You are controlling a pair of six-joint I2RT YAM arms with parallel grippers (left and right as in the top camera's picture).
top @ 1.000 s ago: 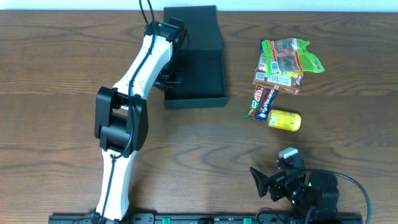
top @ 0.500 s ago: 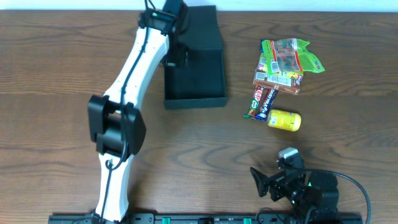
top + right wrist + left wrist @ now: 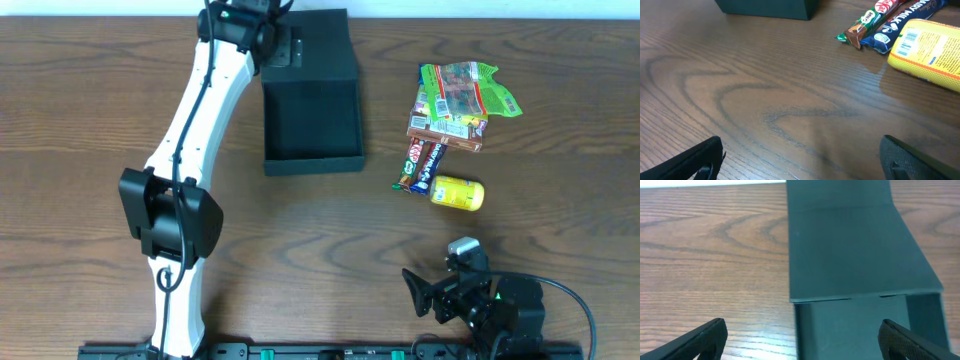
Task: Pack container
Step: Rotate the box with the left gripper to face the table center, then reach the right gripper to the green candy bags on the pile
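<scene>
"Left pincer (image 3: 801,339) slid from the box's (image 3: 310,120) left wall out to the far end, by the lid (image 3: 320,50). It opened wide too, and it holds nothing."

"Where is the box?"

"Far on the table (image 3: 90,120), a bit left of the middle. Its tray is open with nothing in it. The lid lies back behind it, so the whole thing runs long from near to far."

"And the snacks (image 3: 455,105)?"

"In a heap right of the box, not touching it. The bars (image 3: 422,162) point from near-left to far-right. A yellow tub (image 3: 458,193) lies just beside them."

"Who is closer to them?"

"Right pincer (image 3: 800,150), I think. It sits near, on the right, wide open and empty. The snacks lie straight far of it. The box is far and left."
</scene>
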